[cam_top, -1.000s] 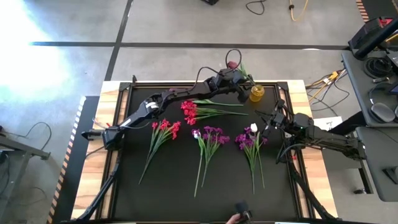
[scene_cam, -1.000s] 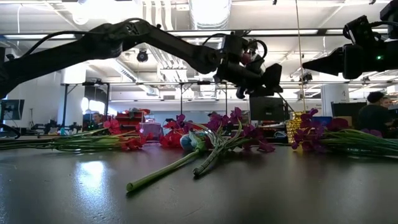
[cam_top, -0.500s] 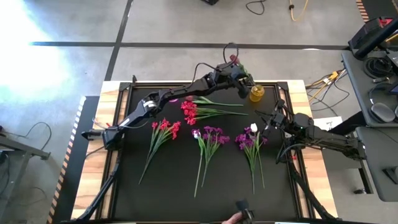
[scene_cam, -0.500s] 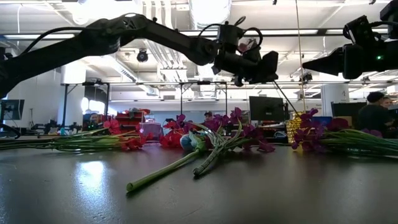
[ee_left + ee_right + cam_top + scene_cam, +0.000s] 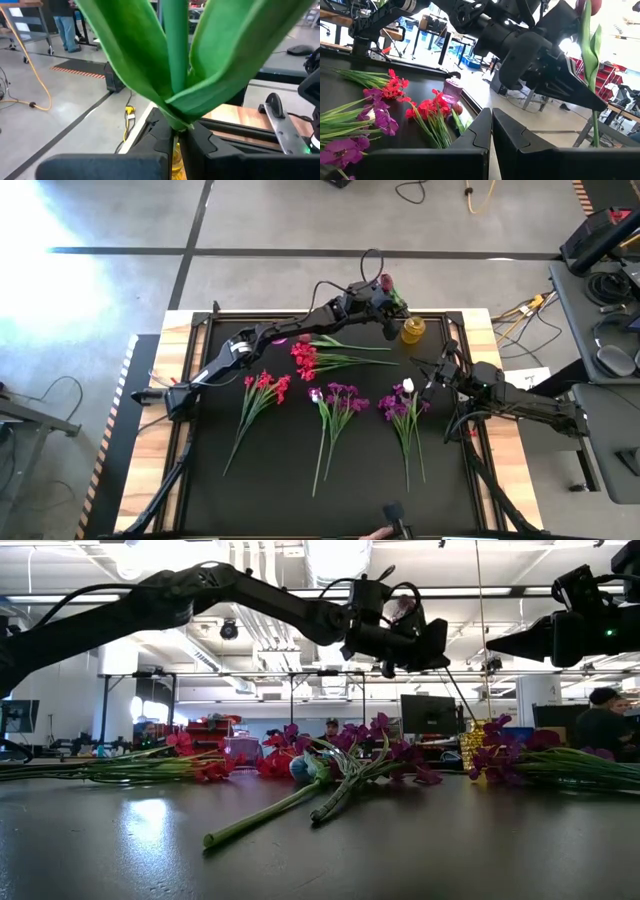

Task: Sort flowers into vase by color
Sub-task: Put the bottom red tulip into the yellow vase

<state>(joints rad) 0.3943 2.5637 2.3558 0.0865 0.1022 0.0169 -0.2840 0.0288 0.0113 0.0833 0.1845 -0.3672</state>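
Observation:
My left gripper (image 5: pixel 390 300) is up at the table's far edge, shut on a dark pink tulip-like flower (image 5: pixel 386 281). Its bud (image 5: pixel 403 608) shows above the gripper, and its thin stem (image 5: pixel 456 700) slants down toward a yellow vase (image 5: pixel 412 330). On the black mat lie two red bunches (image 5: pixel 265 386) (image 5: pixel 305 358), a purple bunch (image 5: pixel 340 396) and a purple bunch with a white bud (image 5: pixel 404 400). A pink vase (image 5: pixel 451 90) stands at the far left. My right gripper (image 5: pixel 420 366) hovers shut at the right, holding nothing. My left gripper pinches the tulip's green stem where its leaves branch off (image 5: pixel 176 120) between its two fingers (image 5: pixel 592 102). The fingers reach in about level from the table's left and lie across the near-upright stem. The bud stands above them; the stem's lower part (image 5: pixel 595 127) runs on below.
The left arm (image 5: pixel 290 332) stretches over the far left of the mat, above the pink vase. The right arm (image 5: pixel 510 392) sits at the right edge. People and workshop furniture show beyond the table's far side.
My left gripper has shut on the tulip's stem and risen a little. The bud has swung toward the table's right, so the flower stands more upright than before.

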